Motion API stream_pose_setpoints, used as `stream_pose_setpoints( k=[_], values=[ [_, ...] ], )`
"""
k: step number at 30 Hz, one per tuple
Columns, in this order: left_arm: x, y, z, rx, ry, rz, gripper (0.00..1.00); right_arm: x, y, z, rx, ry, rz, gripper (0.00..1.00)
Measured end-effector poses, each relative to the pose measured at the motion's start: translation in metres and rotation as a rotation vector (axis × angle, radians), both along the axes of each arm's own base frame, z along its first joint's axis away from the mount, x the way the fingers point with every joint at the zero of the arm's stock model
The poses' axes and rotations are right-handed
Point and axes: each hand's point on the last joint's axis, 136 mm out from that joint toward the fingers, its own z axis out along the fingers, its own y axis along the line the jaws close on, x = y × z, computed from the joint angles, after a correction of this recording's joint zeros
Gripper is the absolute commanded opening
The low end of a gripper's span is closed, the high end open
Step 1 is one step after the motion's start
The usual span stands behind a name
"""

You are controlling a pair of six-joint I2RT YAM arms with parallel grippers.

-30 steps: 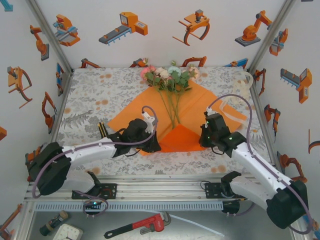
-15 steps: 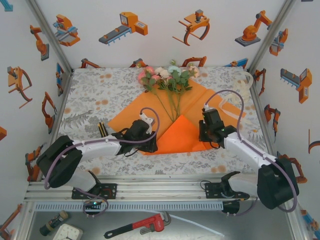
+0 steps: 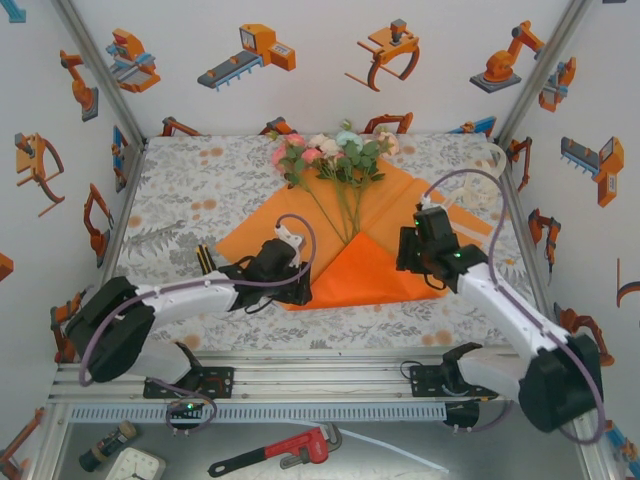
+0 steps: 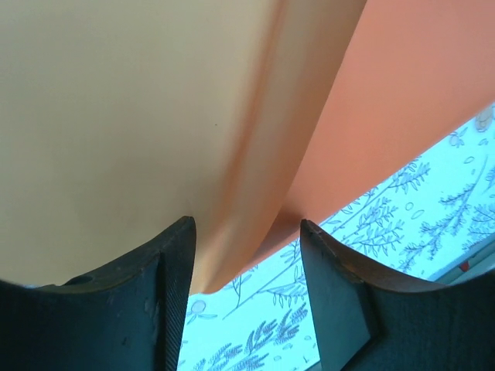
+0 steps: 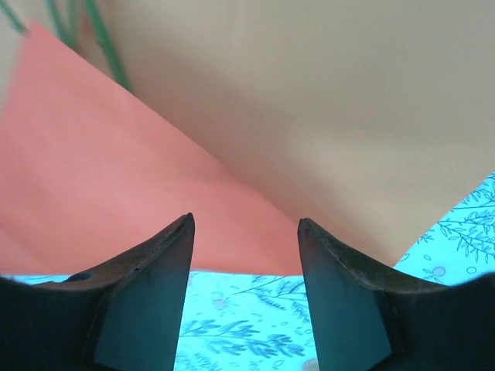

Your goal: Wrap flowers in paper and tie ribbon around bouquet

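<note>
I am noting both sets of fingers released and holding nothing, left gripper (image 3: 297, 288) at 9 o'clock and right gripper (image 3: 410, 265) at 3 o'clock of the paper (image 3: 365, 275), equally near, the flowers (image 3: 330, 155) lying on it with stems running 12-to-6.

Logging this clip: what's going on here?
Two arms are wrapping flowers in an orange paper sheet. The flowers lie on the paper, blooms toward the far side, and the near corner is folded up over the stem ends. The left gripper and right gripper sit at either side of that fold, jaws open, gripping nothing. The sides are not yet wrapped.
</note>
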Motion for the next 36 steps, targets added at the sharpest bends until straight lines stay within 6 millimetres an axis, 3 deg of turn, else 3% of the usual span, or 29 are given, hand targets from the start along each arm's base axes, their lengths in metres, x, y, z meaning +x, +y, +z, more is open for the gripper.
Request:
stream_pose_setpoints(
  k=[3, 6, 13, 16, 21, 25, 29, 33, 36],
  values=[
    [-0.001, 0.000, 0.022, -0.036, -0.039, -0.001, 0.56, -0.016, 0.000, 0.031, 0.108, -0.079, -0.040, 0.52],
    [-0.009, -0.008, 0.036, -0.039, -0.068, -0.024, 0.55, -0.039, 0.011, 0.030, 0.212, -0.074, -0.021, 0.50],
    [-0.028, -0.047, 0.083, -0.038, -0.206, -0.108, 0.51, -0.056, 0.013, -0.055, 0.175, 0.153, -0.055, 0.50],
    [-0.032, -0.064, 0.095, -0.060, -0.236, -0.133, 0.51, -0.049, 0.018, -0.074, 0.151, 0.191, -0.051, 0.50],
    [-0.031, -0.094, 0.070, -0.032, -0.185, -0.188, 0.51, -0.034, 0.020, -0.098, 0.099, 0.220, -0.061, 0.50],
    [-0.025, -0.107, 0.034, 0.040, -0.147, -0.195, 0.51, -0.020, 0.023, -0.095, 0.088, 0.195, -0.067, 0.50],
    [-0.017, -0.110, 0.005, 0.115, -0.130, -0.188, 0.49, -0.018, 0.019, -0.094, 0.069, 0.189, -0.077, 0.50],
    [-0.006, -0.103, -0.004, 0.134, -0.117, -0.144, 0.47, -0.016, 0.021, -0.079, 0.081, 0.164, -0.066, 0.50],
    [0.004, -0.096, -0.005, 0.120, -0.113, -0.095, 0.47, -0.014, 0.036, -0.056, 0.162, 0.108, -0.034, 0.50]
  ],
)
